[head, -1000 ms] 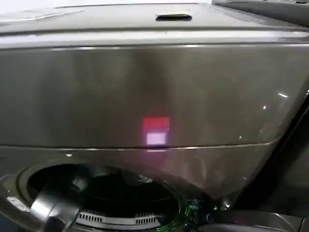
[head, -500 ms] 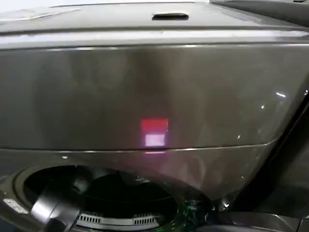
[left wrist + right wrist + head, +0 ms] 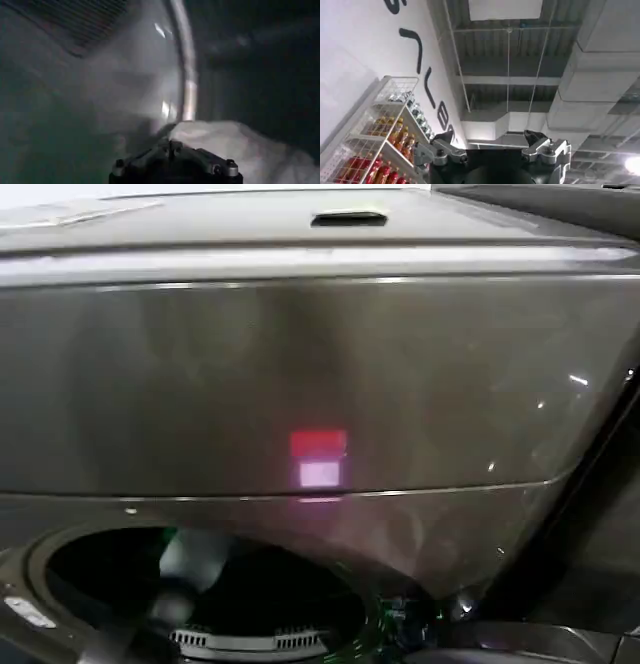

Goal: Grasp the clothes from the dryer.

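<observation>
One pale bundle of clothes (image 3: 235,145) lies inside the dryer (image 3: 300,374) drum. Left end effector (image 3: 172,150) reaches into the porthole just beside it, grip state unclear. Right end effector (image 3: 492,145) points at the ceiling, released.

Dark bronze-grey dryer (image 3: 300,374), porthole open, pale clothes (image 3: 235,145) bundled inside the drum

No legible text appears on the dryer (image 3: 320,374); its red light (image 3: 319,457) carries no readable characters. Large dark letters on the white wall (image 3: 365,55) are partial and unreadable.
</observation>
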